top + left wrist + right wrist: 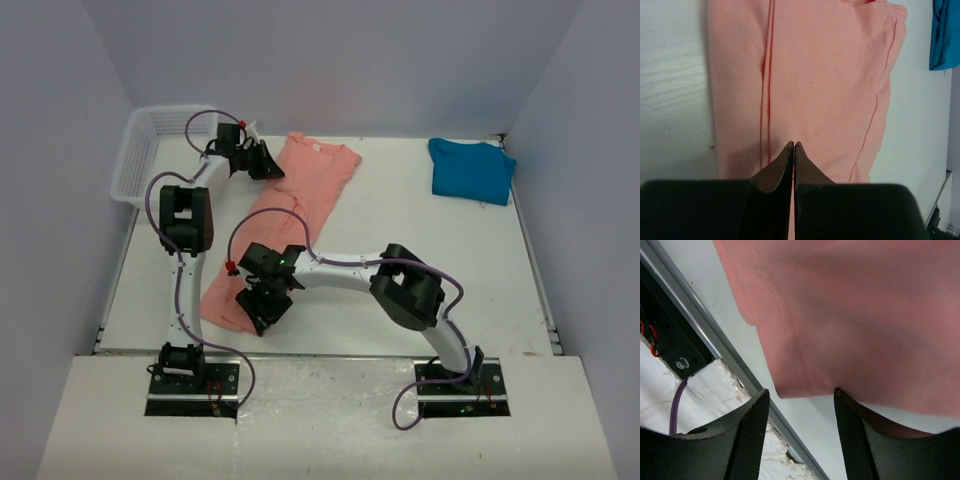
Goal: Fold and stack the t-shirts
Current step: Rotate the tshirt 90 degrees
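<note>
Salmon-pink t-shirt (290,215) lies stretched between both arms: left gripper (793,145), tips pressed together, hides its nearest edge; right gripper (801,392), jaws spread, fronts the hem corner. Teal-blue t-shirt (470,170) lies well apart, partly cut off.

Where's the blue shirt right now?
In the overhead view, the teal-blue t-shirt lies folded at the far right corner of the table, well apart from the salmon-pink t-shirt stretched along the left side.

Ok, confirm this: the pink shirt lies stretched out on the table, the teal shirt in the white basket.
No: the teal shirt lies at the far right of the table, not in the white basket; the top view shows it. The pink shirt is as stated.
</note>
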`<state>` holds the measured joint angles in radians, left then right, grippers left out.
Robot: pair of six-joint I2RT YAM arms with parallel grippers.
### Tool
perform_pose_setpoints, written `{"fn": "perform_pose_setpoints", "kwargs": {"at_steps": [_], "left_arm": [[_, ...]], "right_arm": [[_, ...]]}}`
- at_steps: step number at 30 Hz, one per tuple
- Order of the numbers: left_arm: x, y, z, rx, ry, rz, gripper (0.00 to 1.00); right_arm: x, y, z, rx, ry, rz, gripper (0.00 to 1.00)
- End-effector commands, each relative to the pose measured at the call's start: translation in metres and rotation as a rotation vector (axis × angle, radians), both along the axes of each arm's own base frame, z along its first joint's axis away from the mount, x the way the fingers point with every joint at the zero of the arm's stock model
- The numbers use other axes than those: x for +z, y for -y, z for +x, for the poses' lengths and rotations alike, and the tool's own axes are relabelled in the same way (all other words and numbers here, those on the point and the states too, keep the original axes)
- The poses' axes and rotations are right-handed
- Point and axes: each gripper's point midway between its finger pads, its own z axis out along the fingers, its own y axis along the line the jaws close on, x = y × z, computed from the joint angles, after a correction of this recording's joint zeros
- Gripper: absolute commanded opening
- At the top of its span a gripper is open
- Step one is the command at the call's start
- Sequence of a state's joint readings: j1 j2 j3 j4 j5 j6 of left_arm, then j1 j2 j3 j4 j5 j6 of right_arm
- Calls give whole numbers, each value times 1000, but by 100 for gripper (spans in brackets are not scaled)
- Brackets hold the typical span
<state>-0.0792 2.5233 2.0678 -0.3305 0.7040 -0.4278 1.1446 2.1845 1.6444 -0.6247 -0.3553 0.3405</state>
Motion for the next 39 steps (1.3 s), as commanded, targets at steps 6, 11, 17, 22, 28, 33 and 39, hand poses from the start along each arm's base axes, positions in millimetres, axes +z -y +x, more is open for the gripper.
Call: {"fn": "perform_pose_setpoints", "kwargs": {"at_steps": [6,11,17,22,28,33,39], "left_arm": [[15,-5,2,-2,19,-46,0],[13,-13,2,11,11,-58,0],[8,-16,3,14,3,-73,0],[3,-15,2,10,-8,-80,0],[-5,-16,1,14,-25,-75,0],[-10,-14,-1,11,-35,-79,0],[-8,-14,-1,9,-32,-81,0]], "right_arm": [[-10,-4,-1,59,45,-30,54],[-26,0,-16,65,1,-75,43],[-40,12,-23,8,8,-112,18],[-36,13,-26,-116,12,-82,7],[-49,27,-36,-246,46,-130,0],[-19,34,-21,-279,189,-26,0],[23,2,-13,-161,241,73,0]]}}
